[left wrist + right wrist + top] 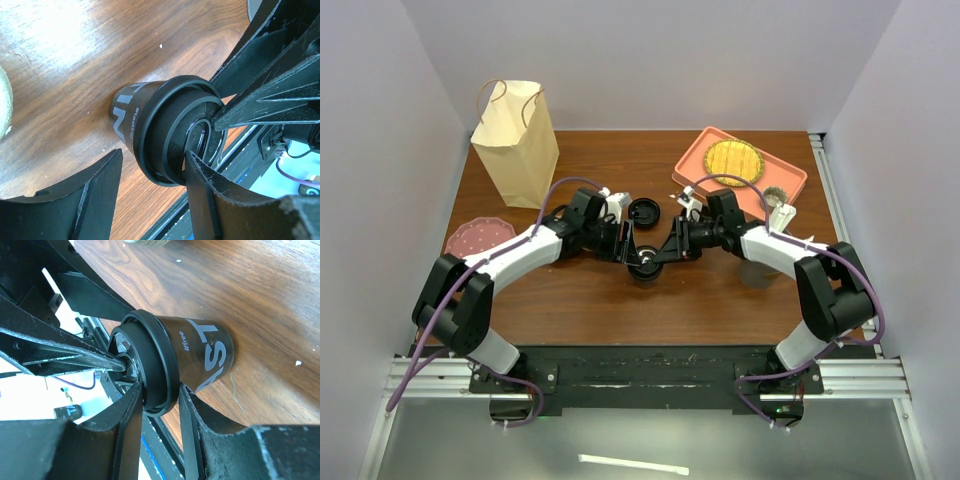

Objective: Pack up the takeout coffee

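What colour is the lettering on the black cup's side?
Grey, on the black cup; it shows best in the right wrist view.

One camera hangs high above and behind the arms (pixel 500 265), looking down and forward over the whole table (pixel 600 300) from well back. The other two ride on the wrists, low over the wood and very close. The left one looks in from the left and the right one from the right, so they face each other. All three views share the takeout coffee cup (pixel 646 266) at mid-table. The wrist pair catch its lidded end from opposite sides, each with the other arm's black metalwork just beyond.
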Robot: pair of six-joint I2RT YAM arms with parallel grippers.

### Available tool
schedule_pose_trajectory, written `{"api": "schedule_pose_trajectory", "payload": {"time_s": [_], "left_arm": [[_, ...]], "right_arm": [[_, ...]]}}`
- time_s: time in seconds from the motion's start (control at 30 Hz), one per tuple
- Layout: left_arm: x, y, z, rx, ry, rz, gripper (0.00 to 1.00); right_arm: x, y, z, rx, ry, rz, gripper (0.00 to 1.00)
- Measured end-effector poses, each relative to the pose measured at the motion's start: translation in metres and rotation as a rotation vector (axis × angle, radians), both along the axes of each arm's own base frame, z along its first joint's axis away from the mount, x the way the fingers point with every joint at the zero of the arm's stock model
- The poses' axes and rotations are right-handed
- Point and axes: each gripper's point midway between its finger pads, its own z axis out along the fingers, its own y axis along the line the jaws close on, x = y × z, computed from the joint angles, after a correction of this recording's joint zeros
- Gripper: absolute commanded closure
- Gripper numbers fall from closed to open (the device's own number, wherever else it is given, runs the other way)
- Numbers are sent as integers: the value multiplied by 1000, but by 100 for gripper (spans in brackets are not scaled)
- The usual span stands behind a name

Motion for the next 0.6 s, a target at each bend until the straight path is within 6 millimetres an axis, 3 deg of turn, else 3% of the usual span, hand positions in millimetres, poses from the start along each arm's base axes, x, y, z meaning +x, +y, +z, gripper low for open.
{"api": "schedule_pose_trajectory", "payload": {"time_s": [0.27, 0.6], "left_arm": [[1, 2, 1, 20, 6, 10, 43], [5, 1, 4, 70, 53, 16, 41]], "right_arm": [[0, 1, 6, 38, 7, -16, 76], [-11, 2, 11, 17, 60, -180, 77]]}}
